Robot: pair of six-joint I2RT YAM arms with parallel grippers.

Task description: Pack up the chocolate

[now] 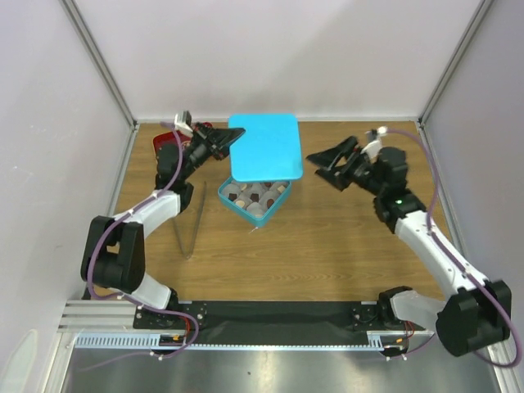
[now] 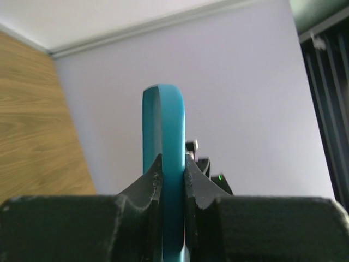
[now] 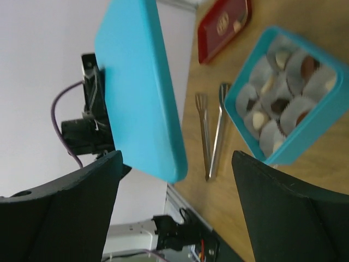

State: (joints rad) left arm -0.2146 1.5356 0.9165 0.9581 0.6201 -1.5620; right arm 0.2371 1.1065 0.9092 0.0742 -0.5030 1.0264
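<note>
Closing step, by the look of it. The teal lid (image 1: 264, 146) hangs tilted in the upper middle of the top view, over the far part of the teal box (image 1: 246, 214), which sits open on the table (image 1: 327, 237) just below centre. The lid is not seated yet; in the right wrist view it stands well clear of the box rim. Your next move calls for levelling the lid, squaring its corners over the box, then lowering it evenly so no edge catches a paper cup. The left gripper (image 2: 170, 169) is pinched onto the lid's left edge, both pads pressed flat against the teal rim. The right gripper (image 1: 318, 165) sits right of centre, jaws spread wide, holding nothing and touching nothing, its tips just beside the lid's right edge. You may want it to steady that side. The tongs (image 1: 190, 221) lie on the table left of the box. The chocolate (image 3: 307, 64) is inside the box, dark and tan pieces in white cups.
</note>
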